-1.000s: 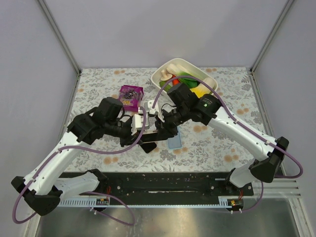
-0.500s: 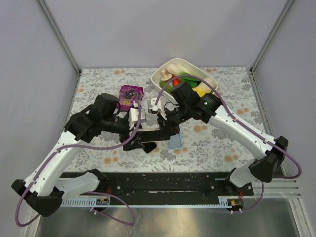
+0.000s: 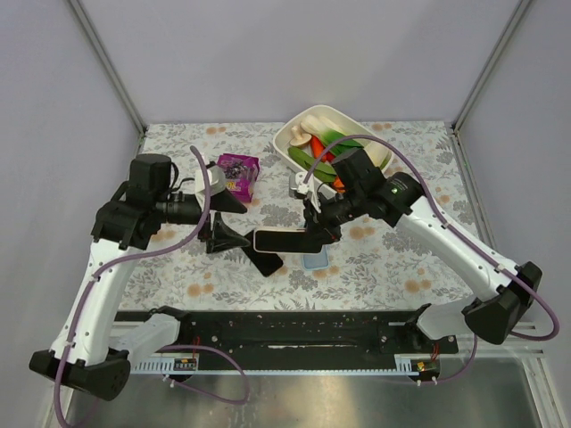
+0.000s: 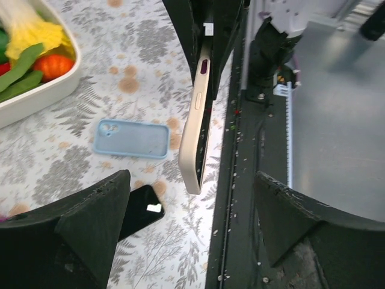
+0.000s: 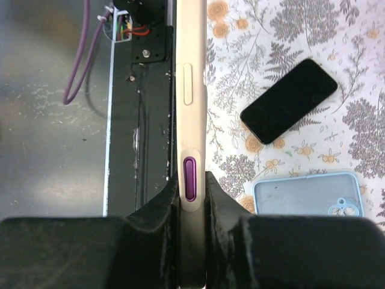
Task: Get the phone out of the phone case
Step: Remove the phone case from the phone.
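White tray sits at about 1 o'clock on the floral tablecloth, loaded with toy veg: a red-orange piece, a green pod and something yellow. Purple box is over at 10-11 o'clock. A spare light-blue case lies flat around 5 o'clock.

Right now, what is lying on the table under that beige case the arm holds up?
A black phone and a light blue case lie on the table. The beige case and right tool hide the spot directly beneath.
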You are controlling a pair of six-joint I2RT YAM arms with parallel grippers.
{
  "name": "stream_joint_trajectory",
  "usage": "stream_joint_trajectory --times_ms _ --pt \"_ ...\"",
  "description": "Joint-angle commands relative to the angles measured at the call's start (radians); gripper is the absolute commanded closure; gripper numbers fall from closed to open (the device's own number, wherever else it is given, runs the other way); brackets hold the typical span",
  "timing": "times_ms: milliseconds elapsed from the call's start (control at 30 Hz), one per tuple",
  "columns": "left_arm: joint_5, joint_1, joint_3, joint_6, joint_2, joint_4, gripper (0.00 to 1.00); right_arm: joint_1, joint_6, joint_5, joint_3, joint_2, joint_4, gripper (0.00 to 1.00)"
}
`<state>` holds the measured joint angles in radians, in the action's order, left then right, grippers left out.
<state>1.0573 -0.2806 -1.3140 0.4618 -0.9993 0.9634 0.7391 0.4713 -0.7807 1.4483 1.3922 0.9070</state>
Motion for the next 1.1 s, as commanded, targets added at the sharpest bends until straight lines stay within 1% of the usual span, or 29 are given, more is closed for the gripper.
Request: stream_joint_trajectory --times_ms 0,33,133,200,267,367,400,467,567,667,833,867,900,933,1000,1067 --pt "0.24 0.021 0.019 -0.026 -0.059 -0.028 0.18 -0.004 -0.022 -0.1 0.015 -0.064 -0.091 1.0" --pt "0.256 0.023 0.018 -0.028 -0.071 -0.028 0.2 -0.004 -0.02 -0.109 0.018 -0.064 -0.094 1.0" --pt "0.29 0.021 0.009 -0.028 -0.102 -0.023 0.35 -0.003 -0.022 -0.123 0.03 -0.059 -0.094 1.0" --pt "0.308 0.021 0.004 -0.034 -0.113 -0.023 0.35 -0.006 -0.022 -0.124 0.034 -0.055 -0.094 1.0" --pt "0.331 0.021 0.004 -0.041 -0.122 -0.025 0.33 -0.004 -0.028 -0.121 0.037 -0.047 -0.097 1.0" --pt "0.319 0.018 0.015 -0.049 -0.122 -0.029 0.32 -0.006 -0.042 -0.114 0.043 -0.035 -0.102 1.0" --pt "0.307 0.017 0.027 -0.072 -0.116 -0.052 0.33 -0.004 -0.045 -0.111 0.049 -0.032 -0.102 1.0" --pt "0.284 0.006 0.07 -0.153 -0.095 -0.141 0.36 -0.003 -0.051 -0.106 0.053 -0.025 -0.106 1.0" --pt "0.186 -0.048 0.159 -0.326 -0.039 -0.348 0.41 -0.004 -0.091 -0.08 0.06 -0.018 -0.126 1.0" --pt "0.168 -0.063 0.232 -0.487 -0.006 -0.538 0.45 -0.004 -0.103 -0.065 0.069 -0.01 -0.128 1.0" --pt "0.173 -0.065 0.231 -0.511 -0.007 -0.554 0.57 -0.004 -0.105 -0.045 0.054 -0.016 -0.138 1.0" --pt "0.179 -0.065 0.231 -0.514 -0.007 -0.554 0.62 -0.004 -0.103 -0.046 0.052 -0.016 -0.137 1.0" --pt "0.181 -0.065 0.233 -0.517 -0.01 -0.555 0.66 -0.004 -0.102 -0.043 0.047 -0.019 -0.137 1.0" --pt "0.184 -0.063 0.234 -0.519 -0.01 -0.555 0.67 -0.003 -0.099 -0.043 0.047 -0.021 -0.135 1.0" --pt "0.191 -0.065 0.237 -0.519 -0.012 -0.555 0.75 -0.003 -0.096 -0.043 0.04 -0.022 -0.137 1.0" --pt "0.199 -0.062 0.239 -0.517 -0.012 -0.555 0.75 -0.004 -0.092 -0.042 0.035 -0.025 -0.137 1.0"
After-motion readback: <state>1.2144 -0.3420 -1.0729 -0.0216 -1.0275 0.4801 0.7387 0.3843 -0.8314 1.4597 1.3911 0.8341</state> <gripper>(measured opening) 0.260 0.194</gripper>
